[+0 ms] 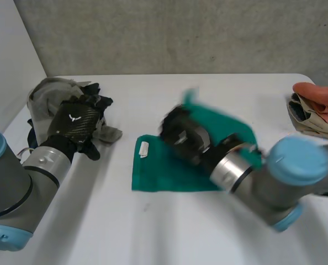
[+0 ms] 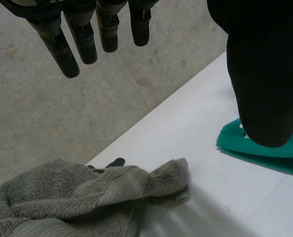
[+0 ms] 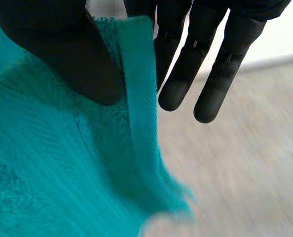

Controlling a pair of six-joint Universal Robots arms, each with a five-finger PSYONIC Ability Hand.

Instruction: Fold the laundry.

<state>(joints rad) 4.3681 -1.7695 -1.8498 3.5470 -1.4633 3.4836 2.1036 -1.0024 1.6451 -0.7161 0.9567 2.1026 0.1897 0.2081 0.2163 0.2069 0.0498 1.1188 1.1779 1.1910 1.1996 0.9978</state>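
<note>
Now: white table (image 1: 208, 88) spans the frame. Green towel (image 1: 164, 171) sits at frame centre. Its near half lies flat on the table and its far right part is raised off it. Grey towel (image 1: 42, 94) is heaped at upper left, unfolded and crumpled. A folded pile (image 1: 318, 107) of orange and beige cloth sits at the right edge, well apart from the rest.

Right hand (image 1: 183, 132) is at centre, over the green towel. The thumb is on one face of the hem and the fingers (image 3: 181, 79) on the other, pinching the edge and holding it up. Left hand (image 1: 75, 121) is at upper left above the grey heap, fingers straight, holding nothing. A small white label (image 1: 144, 149) sits at the green towel's left edge.

Judgement: the step in hand looks like the first fold of the green towel. The next move likely calls for carrying the pinched edge over toward the label side, laying it edge on edge, then letting go. The left hand could pin the flat half so it does not drag.
</note>
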